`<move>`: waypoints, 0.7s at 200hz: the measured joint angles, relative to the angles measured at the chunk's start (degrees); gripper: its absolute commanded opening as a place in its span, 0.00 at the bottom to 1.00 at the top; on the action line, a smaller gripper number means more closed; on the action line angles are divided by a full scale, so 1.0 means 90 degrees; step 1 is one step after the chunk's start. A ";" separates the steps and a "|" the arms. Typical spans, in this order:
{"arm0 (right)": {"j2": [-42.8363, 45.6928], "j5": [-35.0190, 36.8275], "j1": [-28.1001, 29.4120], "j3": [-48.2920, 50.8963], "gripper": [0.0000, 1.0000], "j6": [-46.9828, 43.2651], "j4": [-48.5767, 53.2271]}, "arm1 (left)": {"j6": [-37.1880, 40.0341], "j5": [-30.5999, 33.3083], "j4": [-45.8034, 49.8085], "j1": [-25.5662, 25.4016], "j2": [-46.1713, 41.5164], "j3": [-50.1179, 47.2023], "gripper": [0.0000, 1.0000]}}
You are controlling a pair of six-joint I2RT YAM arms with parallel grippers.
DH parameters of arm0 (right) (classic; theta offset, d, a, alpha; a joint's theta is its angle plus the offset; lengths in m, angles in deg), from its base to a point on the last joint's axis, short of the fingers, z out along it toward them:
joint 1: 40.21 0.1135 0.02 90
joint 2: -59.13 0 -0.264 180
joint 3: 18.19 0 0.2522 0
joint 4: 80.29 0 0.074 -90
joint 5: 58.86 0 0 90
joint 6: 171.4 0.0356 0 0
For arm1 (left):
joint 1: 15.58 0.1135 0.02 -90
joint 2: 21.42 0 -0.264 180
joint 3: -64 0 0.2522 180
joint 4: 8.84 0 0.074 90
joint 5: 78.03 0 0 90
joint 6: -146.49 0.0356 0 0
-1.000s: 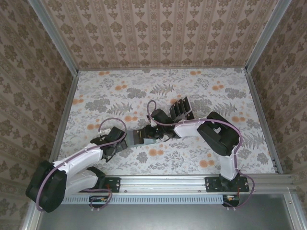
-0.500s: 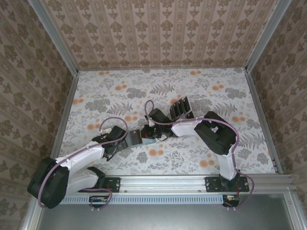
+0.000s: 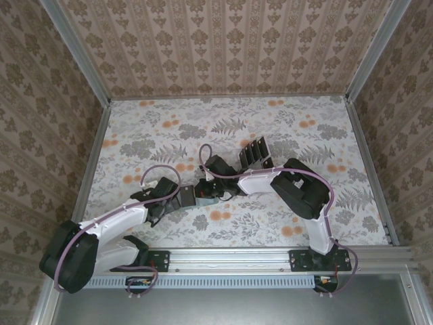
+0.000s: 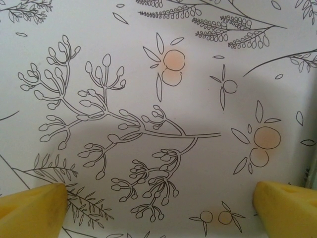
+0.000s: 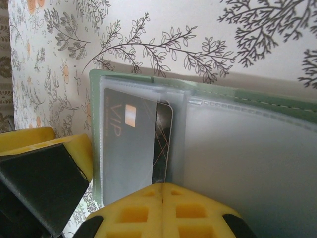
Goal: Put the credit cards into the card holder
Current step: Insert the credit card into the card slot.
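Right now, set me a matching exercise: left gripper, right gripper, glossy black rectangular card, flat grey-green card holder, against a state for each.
1 left gripper
2 right gripper
3 glossy black card
4 grey-green card holder

a lies open on the table
b shut
c in a clear pocket
d open above the table

Pairs: 1-d, 2-b, 3-c, 4-a

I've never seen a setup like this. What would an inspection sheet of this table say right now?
Surface: floral cloth, lying flat.
Job's things: card holder lies open; one credit card marked VIP sits mostly inside a clear pocket; more dark cards stand upright farther back on the cloth.
Clutter: nothing seen.
Grippers: left gripper open above bare cloth; right gripper shut, tips at the credit card's near edge.
Cables: purple cables loop along both arms.
Surroundings: patterned walls; metal frame rail in front.
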 measured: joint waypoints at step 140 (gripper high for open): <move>0.0809 0.0095 -0.0129 -0.0427 0.46 -0.0714 0.1290 | 0.0170 -0.0172 0.0010 0.0085 -0.0478 0.0061 1.00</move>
